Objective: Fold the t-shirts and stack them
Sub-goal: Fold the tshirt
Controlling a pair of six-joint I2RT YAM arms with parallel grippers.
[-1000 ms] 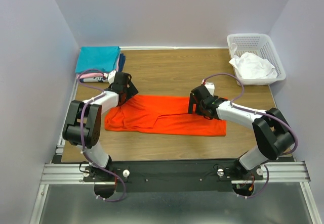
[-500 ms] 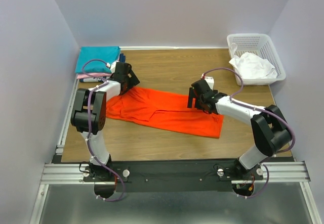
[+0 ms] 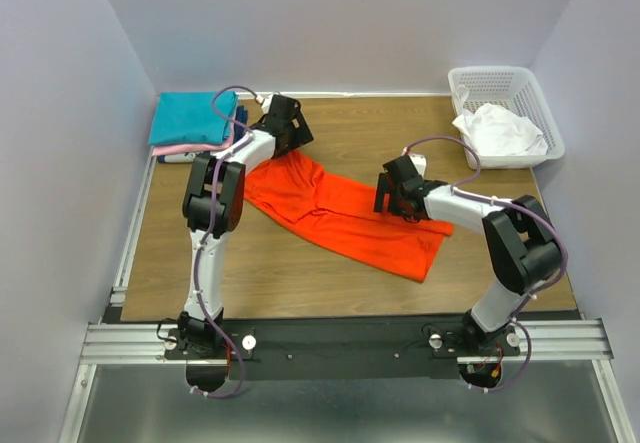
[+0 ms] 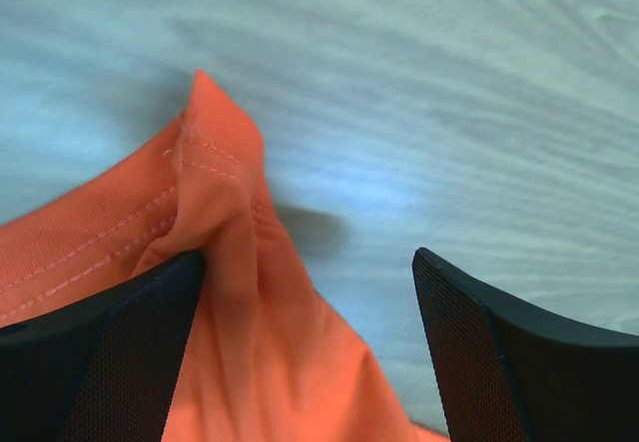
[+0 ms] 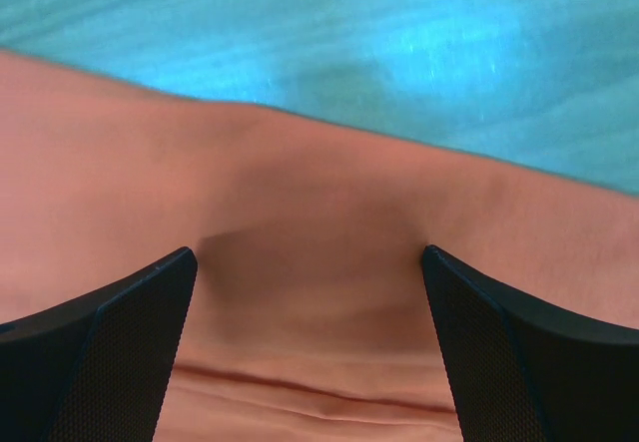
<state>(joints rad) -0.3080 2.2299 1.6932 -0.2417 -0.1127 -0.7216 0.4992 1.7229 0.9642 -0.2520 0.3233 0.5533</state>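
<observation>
Orange-red t-shirt [image 3: 345, 218] lies rumpled, slanting across the middle of the bench. Left gripper [image 3: 288, 131] hangs wide open over its far-left hem corner; right gripper [image 3: 390, 193], equally wide, hovers over its right half.

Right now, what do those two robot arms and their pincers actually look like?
Both the left arm and right arm are slim white tubes joined by chunky black joints, each trailing a looping purple cable. The left gripper and right gripper are black, with wedge-shaped, mesh-textured fingers.
</observation>
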